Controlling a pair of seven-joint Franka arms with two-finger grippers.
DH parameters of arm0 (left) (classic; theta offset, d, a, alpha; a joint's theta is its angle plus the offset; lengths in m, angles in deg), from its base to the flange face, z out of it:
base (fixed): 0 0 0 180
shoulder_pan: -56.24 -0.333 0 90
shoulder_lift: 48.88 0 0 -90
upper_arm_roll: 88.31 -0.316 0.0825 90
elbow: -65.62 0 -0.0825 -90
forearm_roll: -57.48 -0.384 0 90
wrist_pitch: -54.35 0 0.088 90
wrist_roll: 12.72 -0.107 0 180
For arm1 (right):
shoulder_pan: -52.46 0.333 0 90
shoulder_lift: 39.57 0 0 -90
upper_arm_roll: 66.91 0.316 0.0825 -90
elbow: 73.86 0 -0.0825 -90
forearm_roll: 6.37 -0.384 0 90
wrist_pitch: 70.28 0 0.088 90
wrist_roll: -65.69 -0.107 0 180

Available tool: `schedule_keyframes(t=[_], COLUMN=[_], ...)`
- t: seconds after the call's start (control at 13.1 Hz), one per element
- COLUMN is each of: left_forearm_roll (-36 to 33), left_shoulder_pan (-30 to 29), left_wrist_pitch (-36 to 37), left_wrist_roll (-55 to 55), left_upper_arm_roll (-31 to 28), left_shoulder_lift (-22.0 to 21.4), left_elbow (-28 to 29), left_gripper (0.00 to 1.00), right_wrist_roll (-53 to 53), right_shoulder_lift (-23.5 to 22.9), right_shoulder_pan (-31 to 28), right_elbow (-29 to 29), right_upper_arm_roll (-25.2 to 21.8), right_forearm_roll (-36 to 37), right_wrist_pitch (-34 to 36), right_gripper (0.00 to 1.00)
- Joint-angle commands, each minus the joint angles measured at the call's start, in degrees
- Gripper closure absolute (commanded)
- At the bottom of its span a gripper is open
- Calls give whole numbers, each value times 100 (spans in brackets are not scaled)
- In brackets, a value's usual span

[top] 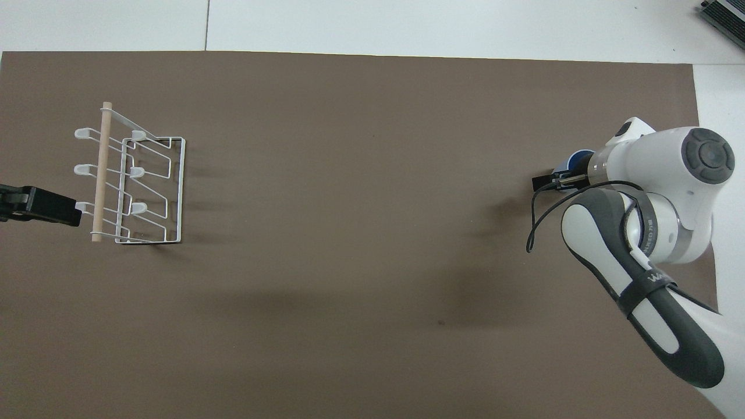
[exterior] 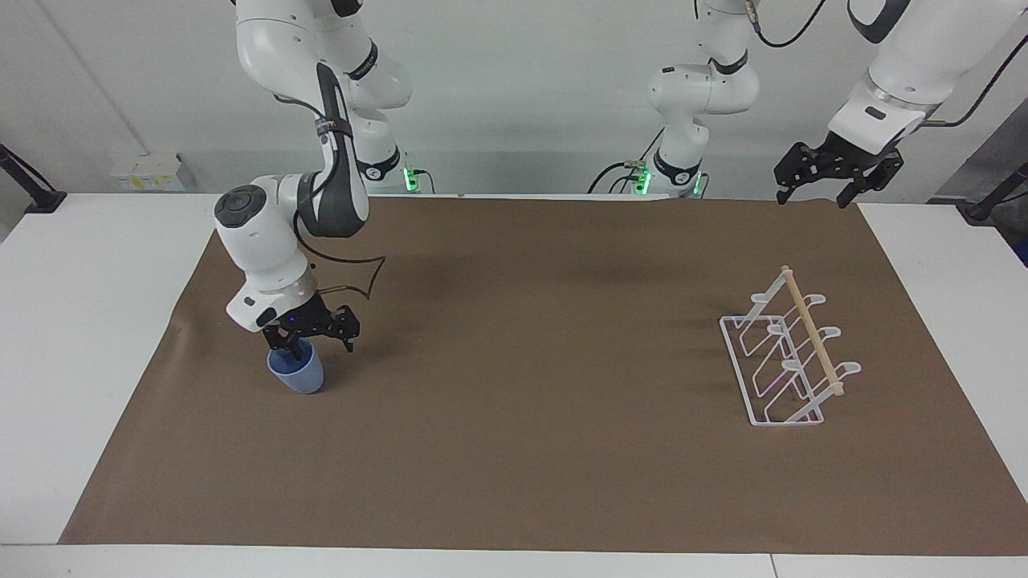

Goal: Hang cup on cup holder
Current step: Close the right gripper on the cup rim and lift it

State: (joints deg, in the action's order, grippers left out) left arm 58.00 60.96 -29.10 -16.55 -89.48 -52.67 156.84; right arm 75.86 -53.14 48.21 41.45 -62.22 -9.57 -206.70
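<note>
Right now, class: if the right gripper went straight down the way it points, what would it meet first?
Most likely the cup: the right gripper, fingers open, points down at its rim.
</note>
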Motion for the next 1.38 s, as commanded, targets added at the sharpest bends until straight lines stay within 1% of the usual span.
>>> schedule_keyframes(t=[0.0,0.15,0.23,0.69,0.92,1.07,1.15,1.3], left_forearm_roll=[-60,-69,-60,-60,-69,-60,-69,-69], left_shoulder_pan=[-41,-41,-41,-41,-41,-41,-41,-41], left_wrist_pitch=[21,21,21,21,21,21,21,21], left_wrist_roll=[-56,-56,-56,-56,-56,-56,-56,-56], left_upper_arm_roll=[29,29,29,29,29,29,29,29], left_shoulder_lift=[-131,-131,-131,-131,-131,-131,-131,-131], left_elbow=[133,133,133,133,133,133,133,133], left_gripper=[0,0,0,0,0,0,0,0], right_wrist_roll=[99,82,64,108,125,125,117,117], right_shoulder_lift=[118,109,91,56,56,91,143,284], right_shoulder_pan=[-67,-76,-76,-225,-260,-269,-260,-260], right_elbow=[290,273,247,106,-148,-463,-735,-1437], right_upper_arm_roll=[42,42,42,24,24,15,-2,-11], right_forearm_roll=[-40,-32,-32,-5,-5,-5,-5,4], right_wrist_pitch=[-235,-253,-253,-270,-87,386,841,1991], right_gripper=[24,79,99,100,100,100,100,100])
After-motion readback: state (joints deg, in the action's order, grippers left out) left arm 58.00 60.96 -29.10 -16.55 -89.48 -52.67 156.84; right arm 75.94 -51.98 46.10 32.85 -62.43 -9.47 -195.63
